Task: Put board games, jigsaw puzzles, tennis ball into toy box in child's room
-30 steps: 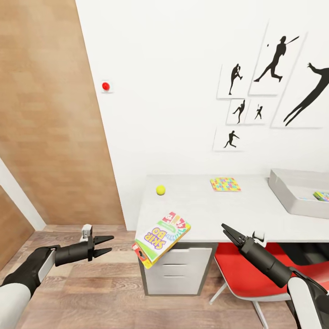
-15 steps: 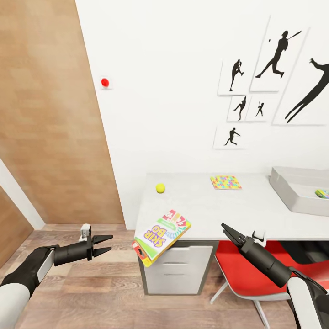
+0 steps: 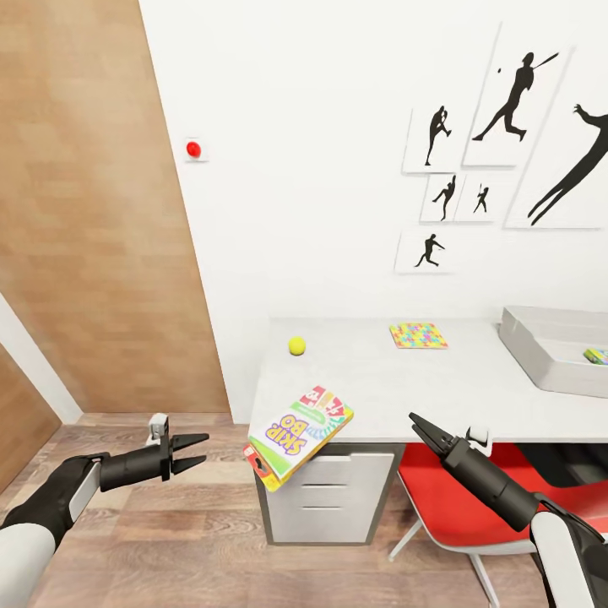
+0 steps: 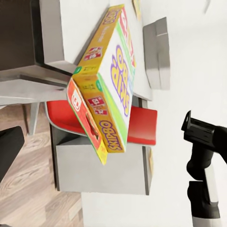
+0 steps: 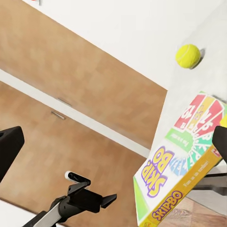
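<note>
Head view of the child's room. The table (image 3: 473,397) stood against the white wall, beneath the black baseball-player silhouette pictures (image 3: 507,143). A Skip-Bo board game (image 3: 300,437) lay tilted over the table's near left corner, part of the box overhanging the edge above the drawer unit (image 3: 325,498). The tennis ball (image 3: 296,344) sat near the table's far left end, and a jigsaw puzzle (image 3: 418,335) lay flat to its right, well apart from the ball. The toy box (image 3: 540,350) occupied the right end of the table; a small colourful flat item (image 3: 596,355) lay inside it, too cropped to identify. A red chair (image 3: 460,507) was pushed in under the table.

The left gripper (image 3: 192,453) was held over the wood-plank floor (image 3: 169,540) to the left of the table, its fingers parted and holding nothing. The right gripper (image 3: 420,426) was raised at the table's near edge, to the right of the board game and not touching it; its fingers were parted wide.

In the left wrist view the board game (image 4: 106,85) showed as a single box with a red end panel. In the right wrist view the tennis ball (image 5: 188,55) rested beyond the board game (image 5: 182,161).
</note>
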You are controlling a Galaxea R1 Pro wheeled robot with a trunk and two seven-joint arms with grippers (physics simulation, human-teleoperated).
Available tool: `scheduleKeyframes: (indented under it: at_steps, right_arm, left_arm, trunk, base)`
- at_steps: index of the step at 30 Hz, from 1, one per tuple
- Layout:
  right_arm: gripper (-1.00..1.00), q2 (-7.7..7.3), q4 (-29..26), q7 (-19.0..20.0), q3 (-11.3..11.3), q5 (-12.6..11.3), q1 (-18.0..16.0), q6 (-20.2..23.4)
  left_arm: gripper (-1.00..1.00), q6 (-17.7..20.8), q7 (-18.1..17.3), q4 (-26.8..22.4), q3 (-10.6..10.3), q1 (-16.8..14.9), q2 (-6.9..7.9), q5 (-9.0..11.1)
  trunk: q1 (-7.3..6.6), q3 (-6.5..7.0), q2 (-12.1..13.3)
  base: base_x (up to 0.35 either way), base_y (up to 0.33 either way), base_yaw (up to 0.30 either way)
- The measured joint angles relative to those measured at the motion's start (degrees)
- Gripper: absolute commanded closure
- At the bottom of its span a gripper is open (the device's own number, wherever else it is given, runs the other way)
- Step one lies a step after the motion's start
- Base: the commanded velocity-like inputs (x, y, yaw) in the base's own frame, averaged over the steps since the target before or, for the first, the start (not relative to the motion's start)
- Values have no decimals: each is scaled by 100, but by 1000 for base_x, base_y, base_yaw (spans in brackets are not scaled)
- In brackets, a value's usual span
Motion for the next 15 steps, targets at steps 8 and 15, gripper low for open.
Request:
scheduleKeyframes:
  at_steps: [8,15]
  right_arm:
    - [-100,6,-1,-5,0,1,0,-12]
    - [-100,1,0,-7,0,5,0,-18]
  left_arm:
    - [-100,-11,4,1,16,0,-7,13]
    - [-100,-6,4,0,22,0,-12,18]
  trunk:
    - [2,0,0]
    - [0,0,0]
  base:
    - [-90,-89,0]
    - [-49,-40,0]
